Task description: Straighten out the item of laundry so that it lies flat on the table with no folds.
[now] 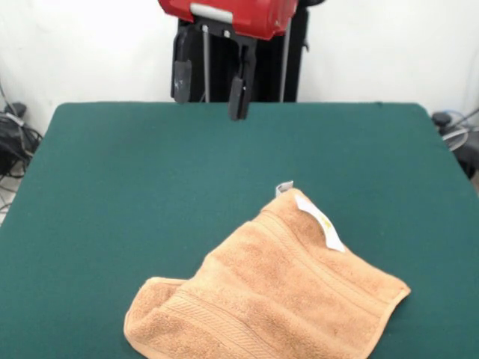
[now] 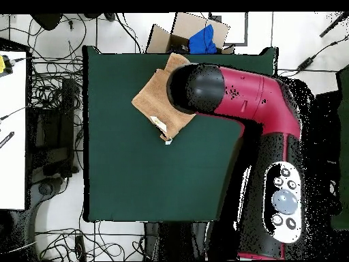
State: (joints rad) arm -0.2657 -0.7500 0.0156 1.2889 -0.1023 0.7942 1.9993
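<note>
The peach-orange towel lies on the green table at the near right, rumpled. Its near left corner is folded over, and its far corner, with a white tag, is turned up. My gripper hangs open and empty high above the near half of the table, over the towel's edge. In the overhead view the towel lies near the table's top edge. The red and black arm hides its right part and the gripper.
The black pedestal stands behind the table's far edge. Cables lie off the table at the left and right. A cardboard box holding something blue stands beyond the table's top edge. A white surface is at the left.
</note>
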